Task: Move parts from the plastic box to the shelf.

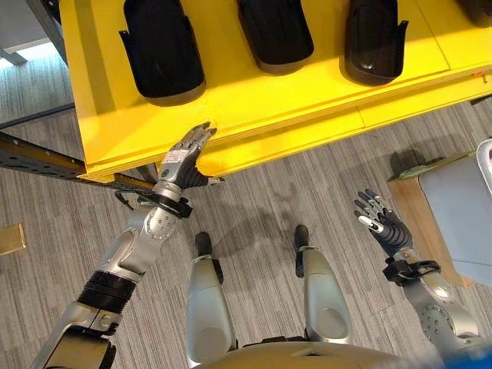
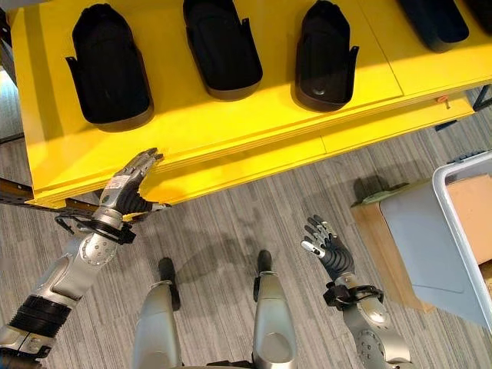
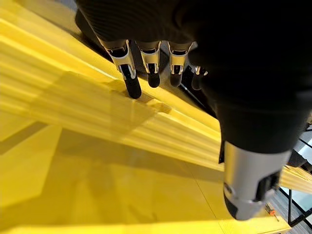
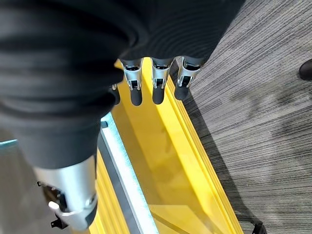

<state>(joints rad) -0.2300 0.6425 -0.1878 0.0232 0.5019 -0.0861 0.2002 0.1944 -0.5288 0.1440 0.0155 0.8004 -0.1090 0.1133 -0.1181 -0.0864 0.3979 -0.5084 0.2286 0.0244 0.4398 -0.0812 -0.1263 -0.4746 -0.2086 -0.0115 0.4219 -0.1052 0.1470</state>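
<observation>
A bright yellow, flat-topped shelf stretches across the upper part of the head views, standing over a grey striped carpet floor. On the shelf top lie several black moulded plastic parts shaped like long shallow shells, set in a row and apart from one another: one towards the robot's left, one in the middle, one further right, and another partly seen at the far right edge.

The left hand reaches up to the shelf's front edge, just below the leftmost part. Its fingers are straight and relaxed, holding nothing, with dark tips close over the yellow boards.

The right hand hangs over the carpet, well apart from the shelf and near the robot's right side. Its fingers are also straight and spread loosely, and it carries nothing.

At the robot's right stands a pale grey plastic box with a light rim, resting beside a tan wooden block. A brown cardboard-coloured surface shows inside the box; whether more parts lie in it cannot be told.
</observation>
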